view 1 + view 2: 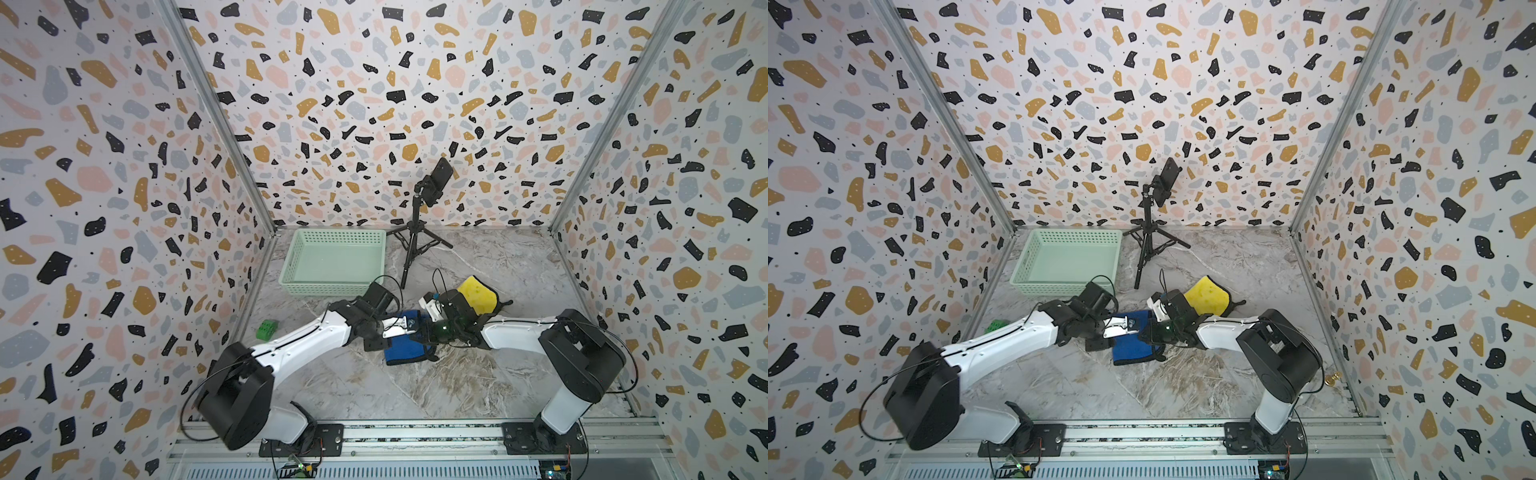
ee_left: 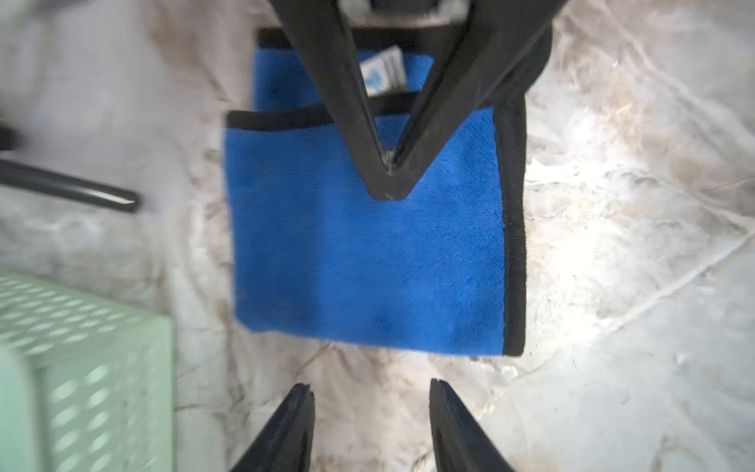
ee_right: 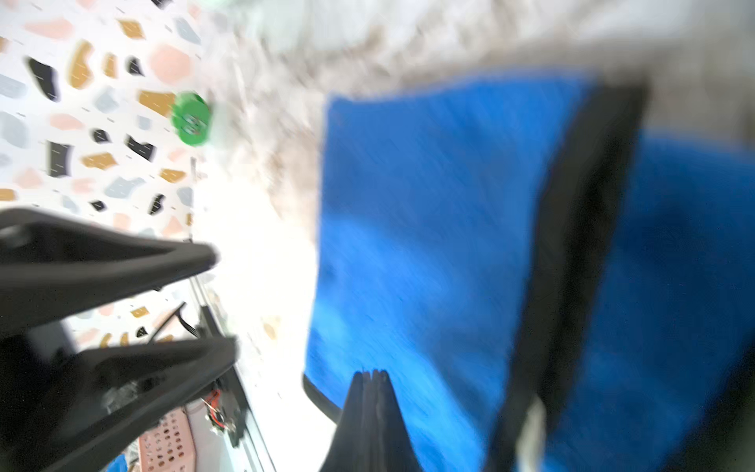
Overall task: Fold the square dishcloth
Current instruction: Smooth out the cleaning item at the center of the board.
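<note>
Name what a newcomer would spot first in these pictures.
The blue dishcloth, folded and black-edged, lies in the middle of the marble table. The shut right gripper hangs over it, and the open left gripper stands just off its edge. Farther back sit a yellow cloth and a mint basket.

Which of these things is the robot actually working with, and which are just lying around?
In the job:
- blue terry dishcloth with black edging, already folded over
- open left tool, just off its edge
- shut right tool, tips over it

Lying about:
- mint-green perforated plastic basket
- yellow cloth with black edging
- small green toy block
- black tripod holding a phone
</note>
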